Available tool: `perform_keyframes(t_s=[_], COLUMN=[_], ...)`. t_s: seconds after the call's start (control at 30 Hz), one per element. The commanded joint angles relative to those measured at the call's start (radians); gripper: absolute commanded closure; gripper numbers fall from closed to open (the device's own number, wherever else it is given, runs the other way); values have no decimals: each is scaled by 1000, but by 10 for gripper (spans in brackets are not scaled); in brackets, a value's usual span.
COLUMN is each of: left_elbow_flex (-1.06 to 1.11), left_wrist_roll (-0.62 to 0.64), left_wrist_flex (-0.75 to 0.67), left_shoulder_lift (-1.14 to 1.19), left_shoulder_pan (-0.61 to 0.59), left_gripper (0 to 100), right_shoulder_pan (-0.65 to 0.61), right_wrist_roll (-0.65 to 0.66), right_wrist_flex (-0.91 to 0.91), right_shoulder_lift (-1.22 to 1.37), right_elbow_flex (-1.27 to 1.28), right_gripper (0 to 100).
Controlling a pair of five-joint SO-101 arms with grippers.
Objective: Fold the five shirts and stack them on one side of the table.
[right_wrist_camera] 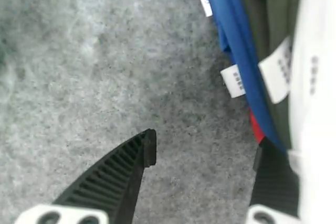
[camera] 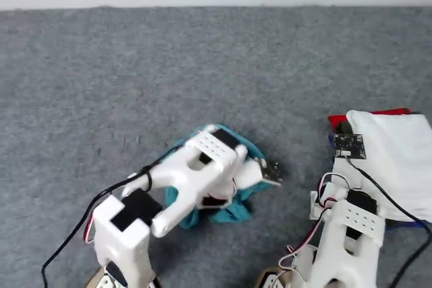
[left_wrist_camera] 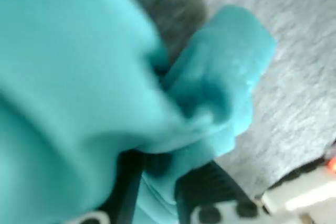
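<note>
High view has the teal shirt bunched at lower centre of the counter, its cloth pinched in the left end effector. The right end effector gapes wide beside the stack at the right edge. Four shirts seem folded, one remains.

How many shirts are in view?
5. A crumpled teal fabric shirt lies under the left arm; by the right arm, a folded white shirt lies on a dark green shirt, a blue shirt and a red shirt. More may be hidden.
</note>
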Motion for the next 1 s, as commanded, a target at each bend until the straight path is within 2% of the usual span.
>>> perform_keyframes(t_s=[0.0,0.17,0.57,0.83,0.97], left_elbow_flex=[-120,-285,-306,-417,-369], left_wrist_roll=[-5,-5,-5,-6,-6], left_wrist_flex=[101,229,229,160,164], left_shoulder_lift=[-101,-256,-684,-747,-683], left_shoulder_pan=[-69,-117,-115,34,41], left_gripper=[987,987,987,987,986], right_shoulder_pan=[19,19,19,-117,-139], right_wrist_roll=[-11,-11,-14,-18,-12], right_wrist_flex=[-13,-13,-15,-7,-13], right_shoulder_lift=[-4,-2,-8,-1,-8], right_elbow_flex=[-35,-28,-15,-9,25], right_gripper=[692,692,692,692,692])
